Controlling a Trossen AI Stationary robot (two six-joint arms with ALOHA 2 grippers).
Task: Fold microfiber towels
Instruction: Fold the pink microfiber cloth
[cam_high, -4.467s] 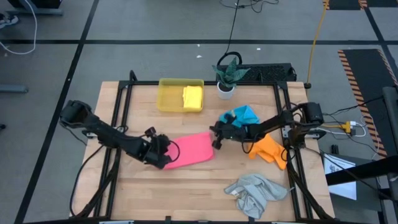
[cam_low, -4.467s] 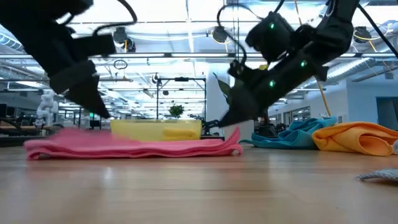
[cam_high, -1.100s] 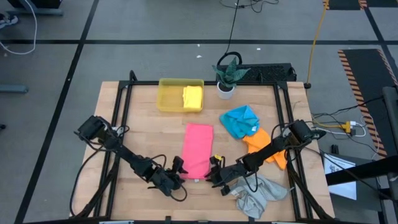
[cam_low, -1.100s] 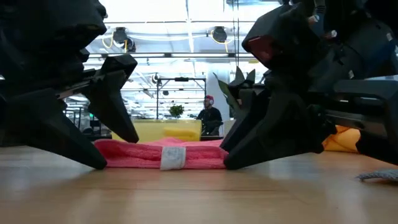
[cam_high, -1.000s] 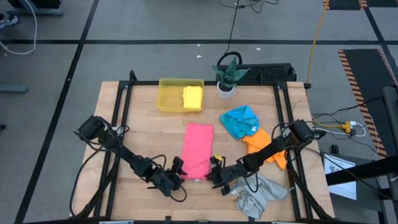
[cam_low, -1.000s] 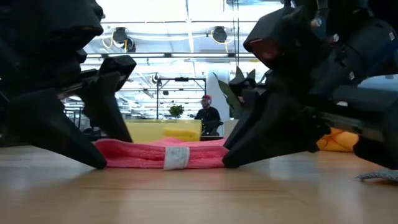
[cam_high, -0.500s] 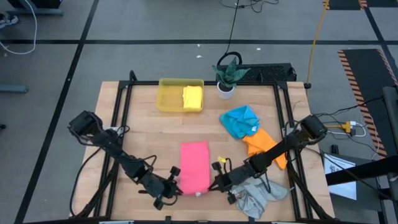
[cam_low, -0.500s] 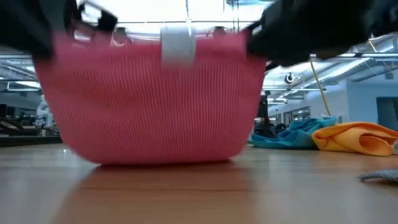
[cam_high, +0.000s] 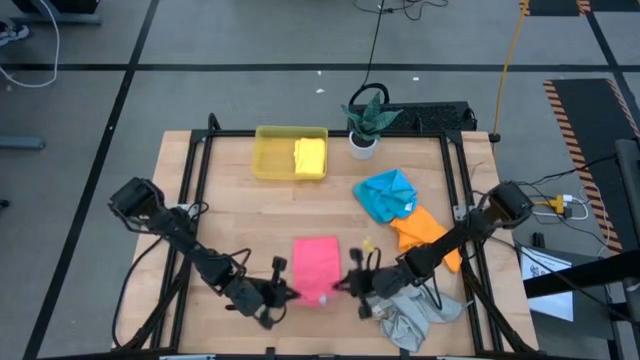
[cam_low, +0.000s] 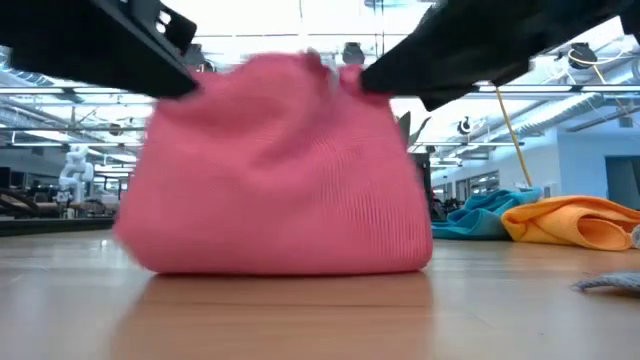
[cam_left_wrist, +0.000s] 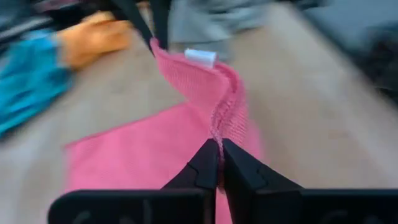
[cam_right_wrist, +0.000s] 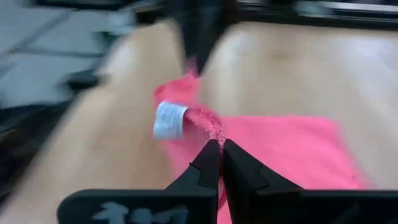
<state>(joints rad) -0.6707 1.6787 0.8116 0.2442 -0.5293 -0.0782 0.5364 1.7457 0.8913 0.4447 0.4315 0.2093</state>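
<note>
The pink towel (cam_high: 316, 265), folded into a strip, lies near the table's front with its near end raised. In the low view it hangs as a pink curtain (cam_low: 280, 180) with its bottom on the table. My left gripper (cam_high: 283, 292) is shut on the raised end's left corner. My right gripper (cam_high: 350, 285) is shut on its right corner. A white label (cam_left_wrist: 200, 57) sits on the raised edge between them. The blue towel (cam_high: 386, 194), orange towel (cam_high: 425, 235) and grey towel (cam_high: 415, 310) lie crumpled at the right. The yellow towel (cam_high: 310, 156) lies folded in the tray. My left gripper pinches the left corner of the pink towel's raised near end (cam_left_wrist: 217, 134) between its two fingers, slanting down from the table's left. The end is clear of the table and sags slack toward the other gripper; the far part lies flat. My right gripper pinches the right corner of the same raised end (cam_right_wrist: 208, 127) between its two fingers, slanting down from the table's right. The towel hangs below the fingers, its lower part (cam_low: 290, 262) on the table.
A translucent yellow tray (cam_high: 272, 152) stands at the far edge, left of a potted plant (cam_high: 365, 125). The grey towel lies just right of my right gripper, by the near right corner. Bare wood shows left of the pink towel.
Both grippers, open at the pink strip's near corners a second ago, have taken hold and lifted that end. They first drew the towel toward the near edge, then came closer together and a little toward the far edge. The raised end now sags; the far part stays flat.
</note>
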